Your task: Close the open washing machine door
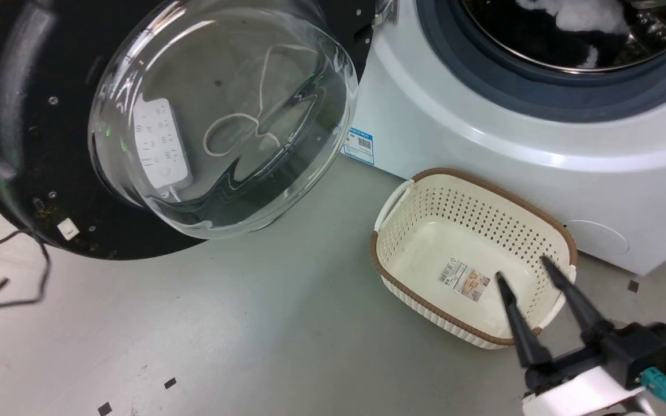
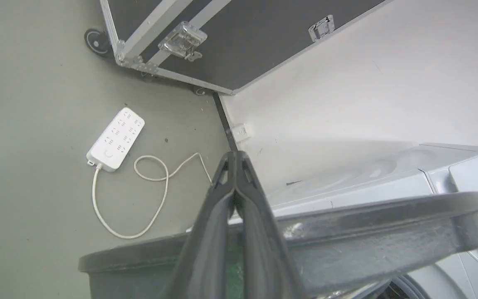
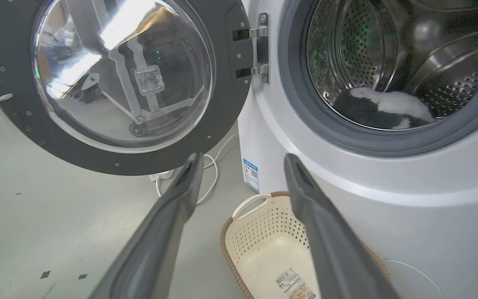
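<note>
Washing machine door [image 1: 194,127] stood wide open, swung out on its metal hinge [image 3: 259,45] to the left of the drum opening [image 3: 388,74] and hanging over the floor [image 1: 252,323]. Closing looked barely begun.

Left end effector [image 2: 235,160] had its fingers pressed together on nothing. It sat at the door's dark rim in the left wrist view; contact could not be told. Right end effector [image 1: 521,267] was spread wide and empty over the basket [image 1: 454,202].

Next move probably called for a steady push on the rim, along the hinge arc, until the latch caught.

Door: matte black plastic ring with a bulging clear glass bowl, slick and rounded. Drum was perforated steel with a grey rubber ring. Basket was cream lattice plastic with a brown rim.
</note>
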You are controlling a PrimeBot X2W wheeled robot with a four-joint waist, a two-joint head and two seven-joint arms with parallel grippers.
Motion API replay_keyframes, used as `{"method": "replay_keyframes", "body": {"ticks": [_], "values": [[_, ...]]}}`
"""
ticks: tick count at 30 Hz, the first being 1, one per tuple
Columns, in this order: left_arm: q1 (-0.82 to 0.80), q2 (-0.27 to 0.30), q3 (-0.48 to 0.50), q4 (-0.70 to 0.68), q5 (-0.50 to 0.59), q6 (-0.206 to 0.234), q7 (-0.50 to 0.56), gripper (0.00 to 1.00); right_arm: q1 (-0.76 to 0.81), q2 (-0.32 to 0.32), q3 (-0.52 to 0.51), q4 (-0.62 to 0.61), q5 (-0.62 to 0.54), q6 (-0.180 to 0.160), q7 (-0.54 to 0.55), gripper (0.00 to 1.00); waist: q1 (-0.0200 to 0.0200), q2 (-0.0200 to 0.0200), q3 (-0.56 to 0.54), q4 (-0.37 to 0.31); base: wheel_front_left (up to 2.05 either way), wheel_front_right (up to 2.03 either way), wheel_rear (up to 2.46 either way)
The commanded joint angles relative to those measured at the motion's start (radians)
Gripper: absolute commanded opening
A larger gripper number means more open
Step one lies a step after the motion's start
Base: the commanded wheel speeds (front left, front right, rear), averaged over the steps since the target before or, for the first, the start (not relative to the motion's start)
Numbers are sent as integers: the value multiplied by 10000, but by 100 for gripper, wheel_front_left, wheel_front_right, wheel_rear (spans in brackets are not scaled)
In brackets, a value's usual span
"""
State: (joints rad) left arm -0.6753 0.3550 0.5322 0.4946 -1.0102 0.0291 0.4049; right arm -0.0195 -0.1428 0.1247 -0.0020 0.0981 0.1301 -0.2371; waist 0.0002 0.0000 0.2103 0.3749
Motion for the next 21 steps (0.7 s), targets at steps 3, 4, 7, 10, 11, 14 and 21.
{"method": "replay_keyframes", "body": {"ticks": [3,4,7,10,11,14,21], "values": [[-488,253,116,677,-843,32,1207,0,-233,74,-119,-5,60,6,-173,100,-2,0,152,-69,0,0,0],[-523,264,57,782,-1022,-27,1584,0,-243,68,-101,-2,67,6,-194,100,-2,0,165,-72,0,0,0],[-483,250,-58,893,-1506,-212,2541,0,-224,61,-99,14,89,6,-247,100,-2,0,145,-90,0,0,0],[-66,169,-247,689,-1696,-439,3278,0,-180,124,-201,59,110,6,-247,100,-2,0,-6,-180,0,0,0],[128,136,-315,568,-1752,-521,3533,0,-159,155,-245,74,118,6,-247,100,-2,0,-83,-203,0,0,0],[739,-102,-436,52,-2118,-735,4364,0,-86,258,-367,107,120,6,-247,100,-2,0,-305,-260,0,0,0],[2718,-1216,-842,-1918,-2881,-859,5949,0,89,543,-769,237,38,6,-247,100,-2,0,-993,-421,0,0,0]]}}
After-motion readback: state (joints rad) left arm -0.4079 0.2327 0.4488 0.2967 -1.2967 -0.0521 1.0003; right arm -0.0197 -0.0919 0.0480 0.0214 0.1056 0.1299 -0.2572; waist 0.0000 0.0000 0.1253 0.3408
